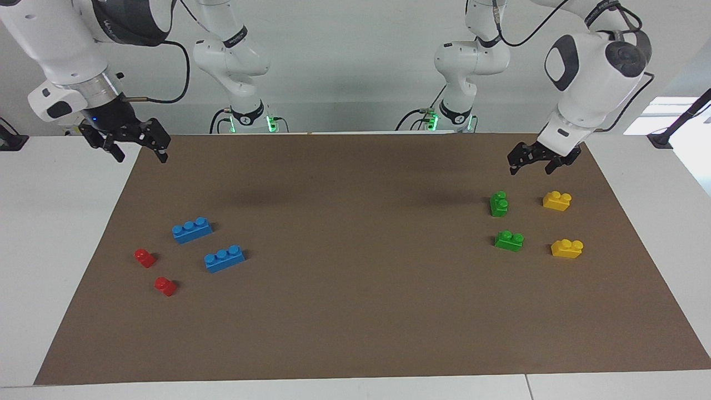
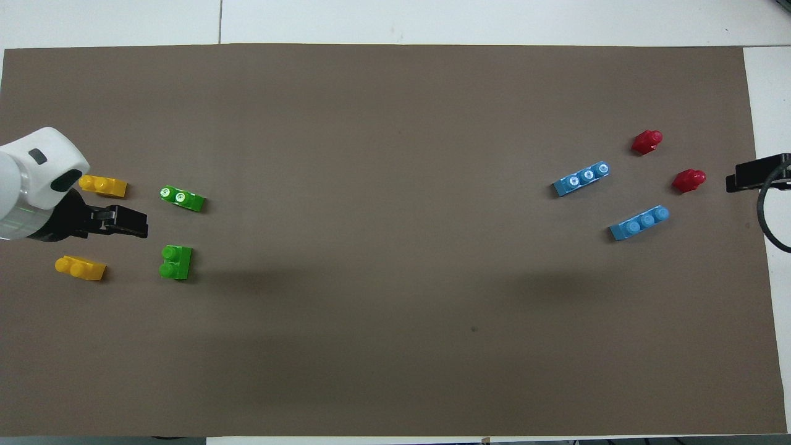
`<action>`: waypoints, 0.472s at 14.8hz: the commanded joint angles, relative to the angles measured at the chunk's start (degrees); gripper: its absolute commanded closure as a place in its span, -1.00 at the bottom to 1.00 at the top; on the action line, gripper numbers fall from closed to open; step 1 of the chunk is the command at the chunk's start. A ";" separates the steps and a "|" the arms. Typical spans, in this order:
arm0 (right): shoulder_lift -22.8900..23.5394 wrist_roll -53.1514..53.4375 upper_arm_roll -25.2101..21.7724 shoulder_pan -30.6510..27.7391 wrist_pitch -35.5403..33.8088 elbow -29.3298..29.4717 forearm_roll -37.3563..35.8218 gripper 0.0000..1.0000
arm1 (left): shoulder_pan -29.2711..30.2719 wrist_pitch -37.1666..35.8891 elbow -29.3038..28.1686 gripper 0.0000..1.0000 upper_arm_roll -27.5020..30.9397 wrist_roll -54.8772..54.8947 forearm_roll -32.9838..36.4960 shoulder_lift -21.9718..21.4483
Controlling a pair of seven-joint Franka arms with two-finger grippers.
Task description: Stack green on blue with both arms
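I see both arms raised above the bench, which carries a brown mat.

Left end effector: released, fingers apart, holding nothing. It hangs over the mat at the left arm's end of the bench, above the ground among the green and yellow bricks. In the overhead view it covers the gap between the two yellow bricks.

Right end effector: released, fingers apart, holding nothing. It hangs over the mat's edge at the right arm's end, well apart from the blue bricks.

Green bricks: both lie on the mat at the left arm's end. The nearer green brick has its two studs in a line running away from the robots. The farther green brick lies crosswise. Neither is touched.

Blue bricks: both lie on the mat at the right arm's end, roughly parallel and slightly skewed. The nearer blue brick and the farther blue brick are close together but apart. Nothing is stacked on either.

Other parts: two yellow bricks lie beside the green ones, toward the mat's edge. Two red bricks lie beside the blue ones, toward the mat's edge.
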 commanded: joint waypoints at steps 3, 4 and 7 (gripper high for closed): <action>1.51 13.49 0.44 -0.70 4.62 -3.14 -0.44 -1.00 | 1.10 12.60 -10.72 -1.00 0.15 3.18 -0.20 0.59; 2.83 16.92 0.44 -0.79 5.07 -2.79 -0.44 -1.00 | 1.10 15.24 -12.48 -1.00 0.15 3.62 -0.20 1.21; 8.36 25.72 0.53 -1.14 7.79 -0.69 2.62 -1.00 | 1.19 19.56 -15.56 -1.00 0.15 4.06 -0.20 3.49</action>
